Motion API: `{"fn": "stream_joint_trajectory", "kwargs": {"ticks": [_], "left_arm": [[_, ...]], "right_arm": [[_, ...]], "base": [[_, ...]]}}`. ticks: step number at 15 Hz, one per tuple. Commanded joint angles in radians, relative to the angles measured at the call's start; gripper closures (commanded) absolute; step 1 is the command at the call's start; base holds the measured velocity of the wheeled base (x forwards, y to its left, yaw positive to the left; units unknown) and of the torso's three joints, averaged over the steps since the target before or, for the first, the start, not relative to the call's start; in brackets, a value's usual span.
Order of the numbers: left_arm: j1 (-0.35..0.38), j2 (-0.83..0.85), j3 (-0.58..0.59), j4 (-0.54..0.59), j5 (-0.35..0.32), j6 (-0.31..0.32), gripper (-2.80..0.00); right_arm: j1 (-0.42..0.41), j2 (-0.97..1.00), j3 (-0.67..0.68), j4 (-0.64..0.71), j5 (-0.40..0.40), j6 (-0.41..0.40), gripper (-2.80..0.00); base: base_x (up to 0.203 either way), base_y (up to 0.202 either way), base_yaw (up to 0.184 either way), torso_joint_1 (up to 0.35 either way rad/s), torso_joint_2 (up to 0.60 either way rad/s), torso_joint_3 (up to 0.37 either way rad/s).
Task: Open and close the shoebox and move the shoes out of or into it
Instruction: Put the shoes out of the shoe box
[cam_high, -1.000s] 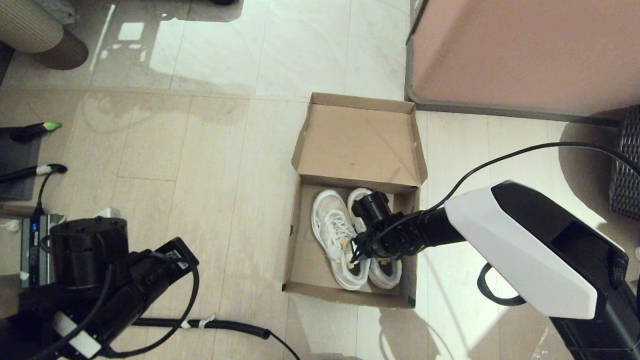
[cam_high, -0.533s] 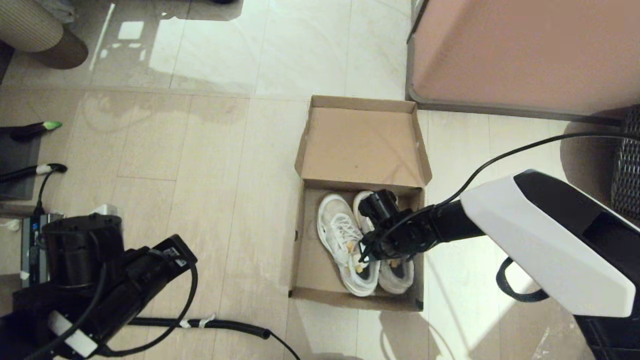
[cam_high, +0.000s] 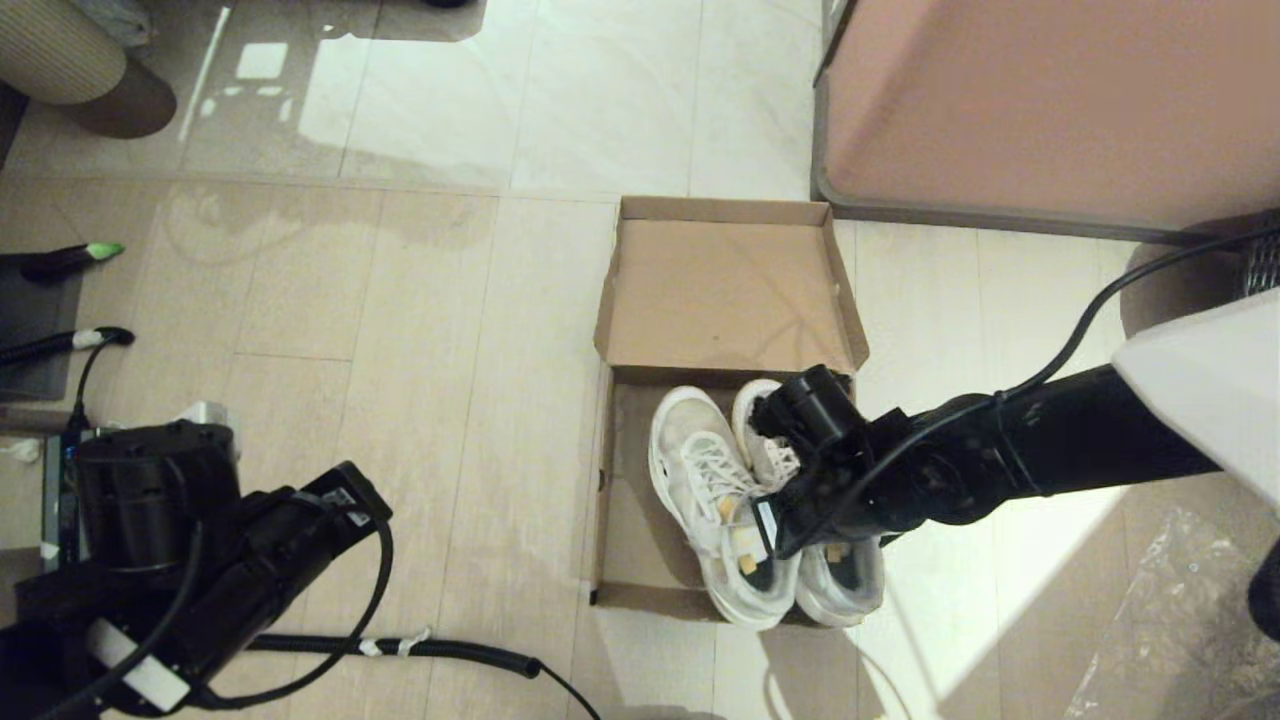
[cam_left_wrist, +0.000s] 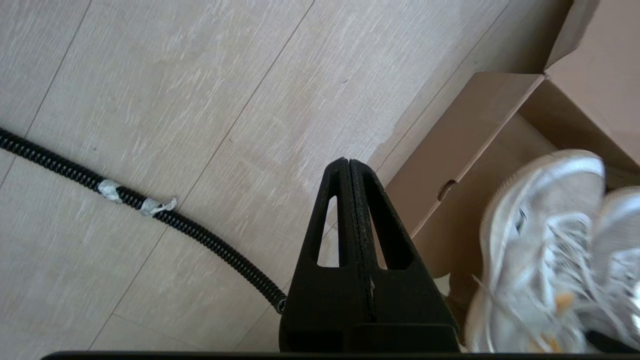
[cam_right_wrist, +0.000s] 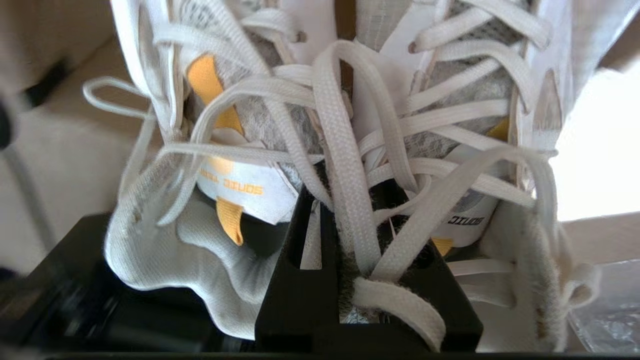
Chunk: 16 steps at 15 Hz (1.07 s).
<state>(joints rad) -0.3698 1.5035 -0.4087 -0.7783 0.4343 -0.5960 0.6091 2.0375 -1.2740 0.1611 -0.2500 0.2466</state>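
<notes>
- Box (cam_high: 632, 470) sits on the floor, lid flipped back flat toward the cabinet (cam_high: 1050, 100); base open.
- Shoes (cam_high: 735, 510) side by side at the box's near-right end, heels over or just past the near rim – can't tell if the soles touch cardboard.
- R gripper (cam_right_wrist: 345, 235) reaches in from the right, between the two shoes at the collars. Fingers pinched together on the inner collar edges w/ laces (cam_right_wrist: 345, 150) draped across – both shoes look held at once.
- L gripper (cam_left_wrist: 350, 200) parked high at the robot's left, over bare floor near a black hose (cam_left_wrist: 150, 210); fingers closed, nothing in them.
- Step, as I read it: taking the pair out, lift/drag phase.
- Next calls for: raise enough for the soles to clear the near wall, carry to open floor beside the box, set down, release.
- Risk: pinch is on soft collar + lace, so one shoe may slip or swing.
</notes>
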Motion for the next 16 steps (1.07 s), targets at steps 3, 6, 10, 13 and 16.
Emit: {"fn": "stream_joint_trajectory", "kwargs": {"ticks": [3,6,10,13,16], "left_arm": [[0.000,-0.025,0.010,-0.001,0.006,0.006,0.00],[0.000,-0.037,0.009,0.001,0.006,0.037,0.00],[-0.001,-0.046,0.009,-0.005,0.008,0.103,0.00],[-0.001,-0.037,0.007,-0.004,0.006,0.113,0.00],[-0.002,-0.010,-0.018,-0.005,0.002,0.122,0.00]], "right_arm": [[0.027,-0.188,0.049,0.060,-0.002,0.005,0.00],[0.022,-0.284,0.072,0.075,-0.004,0.006,0.00],[-0.021,-0.425,0.073,0.123,-0.006,-0.005,0.00],[-0.149,-0.510,0.089,0.133,-0.006,-0.006,0.00],[-0.323,-0.547,0.107,0.133,0.006,-0.019,0.00]], "base": [[0.000,0.000,0.000,0.000,0.00,0.000],[0.000,0.000,0.000,0.000,0.00,0.000],[0.000,0.000,0.000,0.000,0.00,0.000],[0.000,0.000,0.000,0.000,0.00,0.000],[0.000,0.000,0.000,0.000,0.00,0.000]]}}
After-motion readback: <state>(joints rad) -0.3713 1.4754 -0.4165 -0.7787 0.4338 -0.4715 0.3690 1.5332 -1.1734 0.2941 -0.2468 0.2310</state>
